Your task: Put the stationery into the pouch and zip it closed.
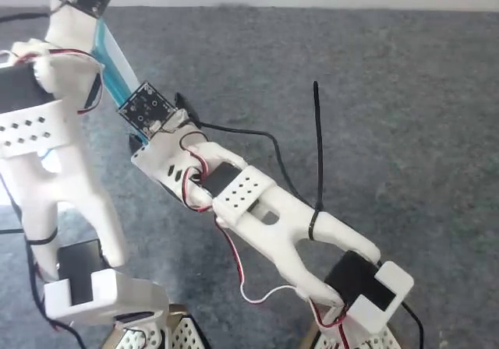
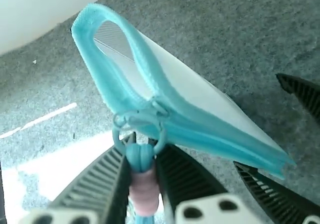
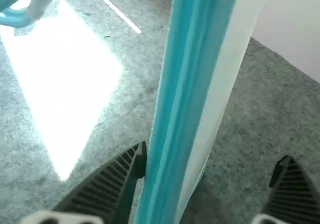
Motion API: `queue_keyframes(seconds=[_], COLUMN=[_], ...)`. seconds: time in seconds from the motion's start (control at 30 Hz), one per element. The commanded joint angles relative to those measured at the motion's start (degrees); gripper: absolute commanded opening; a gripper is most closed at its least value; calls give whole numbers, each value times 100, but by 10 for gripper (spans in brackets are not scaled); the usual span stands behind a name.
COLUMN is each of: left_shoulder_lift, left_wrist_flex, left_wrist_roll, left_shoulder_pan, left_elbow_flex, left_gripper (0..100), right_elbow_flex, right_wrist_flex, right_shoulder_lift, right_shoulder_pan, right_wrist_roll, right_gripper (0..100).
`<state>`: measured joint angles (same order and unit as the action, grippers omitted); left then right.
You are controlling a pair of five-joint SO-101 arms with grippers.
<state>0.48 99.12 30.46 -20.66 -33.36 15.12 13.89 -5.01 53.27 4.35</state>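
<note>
Left claw pinches the rubbery teal zipper pull; right claw gapes around the smooth translucent pouch.

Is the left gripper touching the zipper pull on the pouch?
Touching. The left wrist view shows the left gripper shut on the zipper pull, pressing it from both sides with no gap; the pull hangs from the pouch.

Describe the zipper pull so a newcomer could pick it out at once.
Find the white, turquoise-edged pouch above the grey table. Follow its edge from the open mouth to the slider, where the zipper pull sits. It is the only ringed piece, turquoise with a pink tail, pinched in the left gripper.
</note>
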Motion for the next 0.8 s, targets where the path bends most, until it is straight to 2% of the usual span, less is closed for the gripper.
queue_keyframes(seconds=[0.0,0.1,0.17,0.3,0.4,0.77], left_shoulder_lift=[-35,-35,-44,-44,-79,-97], left_wrist_flex=[149,141,141,141,141,141], left_wrist_roll=[53,62,62,44,-79,-1495], left_shoulder_pan=[-18,-9,0,9,0,0], left_elbow_flex=[-57,48,75,66,57,-295], left_gripper=[12,12,12,12,12,12], right_elbow_flex=[-431,-510,-554,-932,-1653,-5160], right_wrist_flex=[-110,-110,-101,664,1657,5279], right_shoulder_lift=[101,110,57,-84,-119,-154], right_shoulder_pan=[-92,-154,-207,-242,-391,-778], right_wrist_roll=[290,396,677,1556,1609,1732], right_gripper=[247,66,24,9,9,8])
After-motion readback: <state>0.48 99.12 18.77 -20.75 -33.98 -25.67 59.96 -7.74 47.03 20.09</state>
